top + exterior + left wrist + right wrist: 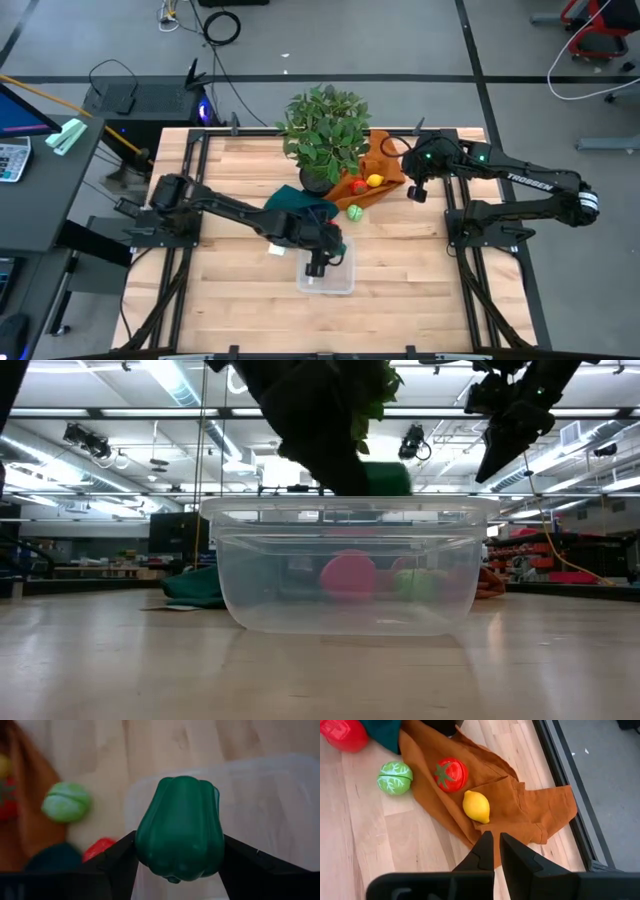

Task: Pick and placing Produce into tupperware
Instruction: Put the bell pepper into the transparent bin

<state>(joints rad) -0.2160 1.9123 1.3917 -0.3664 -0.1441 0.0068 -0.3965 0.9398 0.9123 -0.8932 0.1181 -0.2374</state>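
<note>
One green pepper pinched in our left hand above the tupperware, ready to drop; right hand, pressed together, waits beyond it.

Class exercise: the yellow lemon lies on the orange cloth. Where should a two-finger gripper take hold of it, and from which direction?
Grip the yellow lemon across its narrower middle, coming straight down from above. It lies on its side on the crumpled orange cloth, its long axis flat, clear of the red tomato. The right gripper probably suits best.

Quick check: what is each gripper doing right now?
Left gripper: closed on the dark green toy bell pepper.
Right gripper: closed, holding nothing.
</note>
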